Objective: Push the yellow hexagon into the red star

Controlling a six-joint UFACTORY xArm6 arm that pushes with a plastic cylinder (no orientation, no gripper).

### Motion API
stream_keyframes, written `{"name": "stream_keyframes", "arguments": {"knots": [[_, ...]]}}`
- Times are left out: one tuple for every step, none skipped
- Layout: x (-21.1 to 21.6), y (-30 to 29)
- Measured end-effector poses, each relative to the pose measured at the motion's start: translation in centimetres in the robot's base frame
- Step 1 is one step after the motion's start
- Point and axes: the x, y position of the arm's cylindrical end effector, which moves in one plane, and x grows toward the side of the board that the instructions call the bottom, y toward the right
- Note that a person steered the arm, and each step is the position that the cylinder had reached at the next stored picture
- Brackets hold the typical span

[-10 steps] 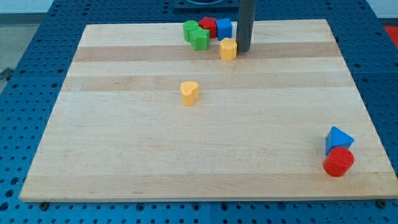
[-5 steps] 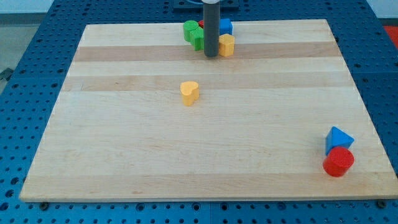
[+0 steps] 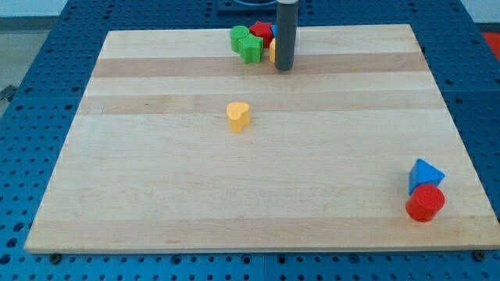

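The dark rod stands at the view's top centre, my tip (image 3: 284, 67) on the board. It covers nearly all of the yellow hexagon (image 3: 273, 52); only a yellow sliver shows at the rod's left edge. The red star (image 3: 261, 32) sits just up and left of the rod, close to the hexagon; I cannot tell whether they touch. A blue block behind the rod is almost fully hidden.
Two green blocks (image 3: 245, 43) sit left of the red star near the board's top edge. A yellow heart-like block (image 3: 238, 116) lies left of centre. A blue triangle (image 3: 424, 174) and a red cylinder (image 3: 425, 204) sit at the lower right corner.
My tip went from right of the yellow hexagon to its left, and now stands in front of it. The hexagon has shifted slightly up toward the red star.
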Motion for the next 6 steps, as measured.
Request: {"name": "stream_keyframes", "arguments": {"knots": [[-0.1, 0.0], [-0.1, 0.0], [0.0, 1.7], [-0.3, 2.7], [-1.6, 1.5], [-2.3, -0.6]]}}
